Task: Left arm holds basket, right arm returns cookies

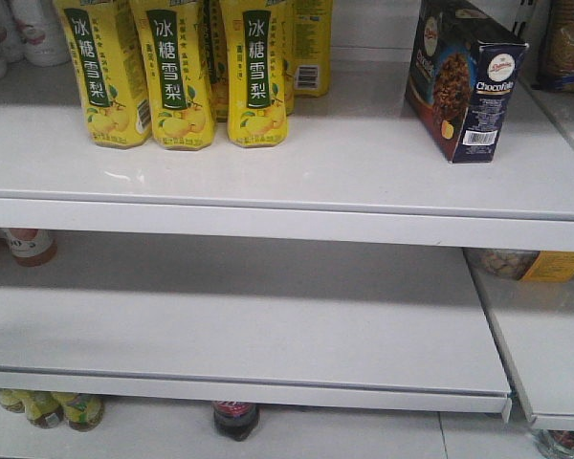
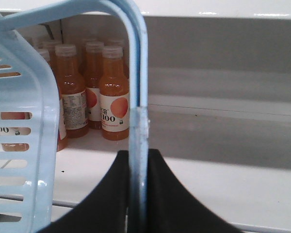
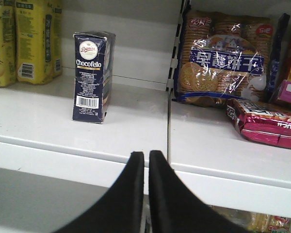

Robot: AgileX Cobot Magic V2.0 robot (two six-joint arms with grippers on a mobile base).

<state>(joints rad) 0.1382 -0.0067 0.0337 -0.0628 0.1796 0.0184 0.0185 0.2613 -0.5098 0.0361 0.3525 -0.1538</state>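
The cookies (image 1: 465, 76), a tall dark navy "ChocoFello" box, stand upright on the top white shelf (image 1: 344, 182), right of the yellow bottles. In the right wrist view the cookies (image 3: 92, 76) sit ahead and to the left of my right gripper (image 3: 146, 154), which is shut with nothing between its fingers and hangs in front of the shelf edge. My left gripper (image 2: 138, 153) is shut on a hoop handle (image 2: 137, 87) of the light blue basket (image 2: 24, 141), whose slotted side fills the left of that view. Neither arm shows in the front view.
Yellow drink bottles (image 1: 182, 72) stand in rows at the upper shelf's left. Biscuit bags (image 3: 218, 60) and a red packet (image 3: 266, 124) lie on the neighbouring shelf, right of a divider seam. Orange juice bottles (image 2: 114, 94) stand behind the basket handle. Lower shelves hold more bottles.
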